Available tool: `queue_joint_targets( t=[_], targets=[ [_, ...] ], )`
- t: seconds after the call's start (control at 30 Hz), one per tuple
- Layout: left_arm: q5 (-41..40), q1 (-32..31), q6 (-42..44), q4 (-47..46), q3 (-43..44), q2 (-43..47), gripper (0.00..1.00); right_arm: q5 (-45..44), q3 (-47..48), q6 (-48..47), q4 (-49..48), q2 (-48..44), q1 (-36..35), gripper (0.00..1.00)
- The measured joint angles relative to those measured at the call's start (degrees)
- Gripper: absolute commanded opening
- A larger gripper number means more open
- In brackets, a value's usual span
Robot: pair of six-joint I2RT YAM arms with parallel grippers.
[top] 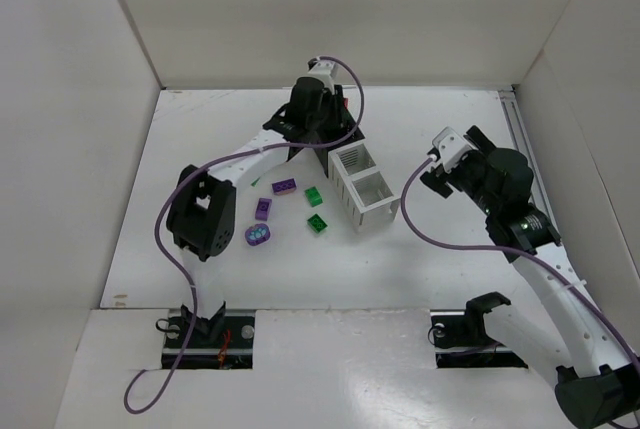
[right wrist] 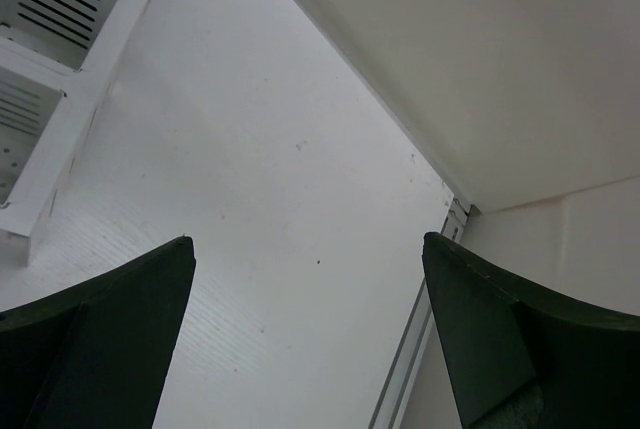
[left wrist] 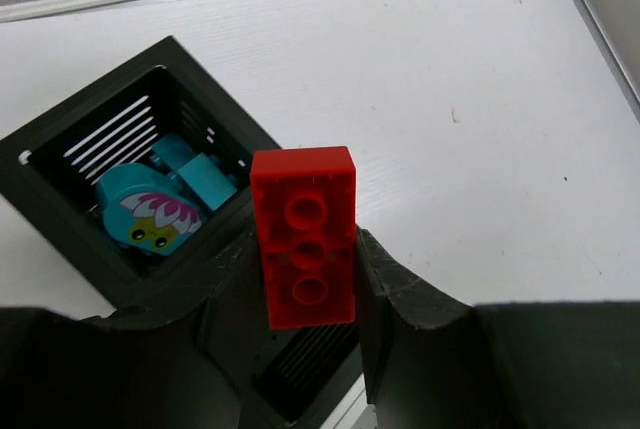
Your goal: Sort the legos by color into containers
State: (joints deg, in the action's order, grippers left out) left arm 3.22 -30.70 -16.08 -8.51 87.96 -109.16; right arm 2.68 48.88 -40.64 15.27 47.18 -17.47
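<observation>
Left wrist: left jaws pinch a red plastic brick [left wrist: 303, 236], right jaws spread; release near the cyan-filled black slatted bin [left wrist: 90, 99] could missort it.

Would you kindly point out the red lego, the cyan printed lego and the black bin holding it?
red lego [left wrist: 303, 239]: left wrist view, its middle.
cyan printed lego [left wrist: 150, 214]: left wrist view, its flower print.
black bin [left wrist: 75, 107]: left wrist view, its upper-left rim.
</observation>
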Motion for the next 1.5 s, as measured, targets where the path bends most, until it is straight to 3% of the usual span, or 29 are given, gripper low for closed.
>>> queue_joint_targets(
  t=[0.2,0.33,0.5,0.57,0.6,0.7,0.8,0.9,1.03,1.23,1.4,1.5],
  targets=[
    [-2.5,-1.9,1.8,1.3,3.0,-1.8,0.41,-0.9,-0.2,0.0,1.2,0.1,0.3,1.00],
    [-3.6,-2.1,2.5,1.4,2.8,-1.8,0.57,-1.0,-0.2,0.0,1.4,0.1,0.3,1.00],
    [-5.0,-2.4,2.9,1.4,2.0,-1.6,0.61,-1.0,-0.2,-0.1,1.5,0.2,0.3,1.00],
    [-5.3,-2.6,3.0,2.0,1.6,-1.2,0.69,-0.7,-0.2,-0.4,1.4,0.2,0.3,1.00],
    [-5.5,-2.6,2.9,2.4,1.3,-0.9,0.82,-0.2,-0.2,-0.5,1.4,0.4,0.3,1.00],
    [-6.2,-2.6,2.8,3.0,-1.3,2.2,1.00,1.8,0.1,-1.2,1.4,2.3,0.2,1.00],
    [-8.1,-2.7,2.1,4.1,-5.5,8.8,1.00,2.8,1.3,-2.0,1.2,6.5,-1.4,1.00],
    [-11.9,-2.7,-0.6,6.4,-9.5,18.6,1.00,2.4,4.0,-3.3,1.4,11.8,-7.4,1.00],
    [-20.5,-2.4,-10.8,12.6,-13.9,32.9,1.00,1.9,12.1,-4.2,0.7,22.2,-16.0,1.00],
    [-32.6,-1.0,-34.5,31.5,-24.6,48.4,1.00,1.9,27.0,-3.0,-0.4,40.0,-25.1,1.00],
    [-36.2,-1.0,-50.4,49.8,-33.3,56.4,1.00,7.3,41.8,-3.0,-1.4,57.0,-28.8,1.00],
    [-37.1,-1.0,-55.5,55.2,-35.1,62.0,1.00,11.0,51.2,-3.0,-0.3,67.1,-29.2,1.00]
  ],
)
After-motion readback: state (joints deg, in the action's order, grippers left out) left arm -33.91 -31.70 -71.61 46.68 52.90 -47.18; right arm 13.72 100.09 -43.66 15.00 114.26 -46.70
